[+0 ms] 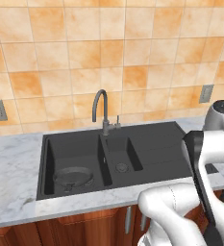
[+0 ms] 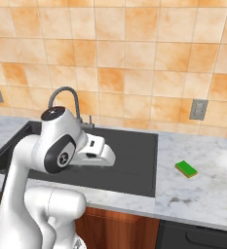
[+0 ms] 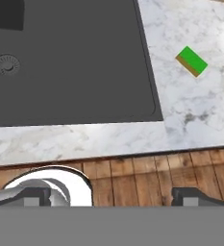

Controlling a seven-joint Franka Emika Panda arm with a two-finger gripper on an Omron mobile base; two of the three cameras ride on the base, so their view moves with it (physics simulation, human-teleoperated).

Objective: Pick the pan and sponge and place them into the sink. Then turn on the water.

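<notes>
The matte black double-basin sink (image 1: 156, 144) already holds the pan (image 1: 73, 178), lying flat in the large left basin at about 7 o'clock from the grey gooseneck faucet (image 1: 102, 108). No stream falls from the spout, so the sponge and the water are left. The sponge (image 2: 186, 168), a small green-over-yellow block, sits on the marble counter (image 2: 202, 194) at 3 o'clock of the sink. The gripper (image 3: 111, 197) is spread wide and empty.
</notes>
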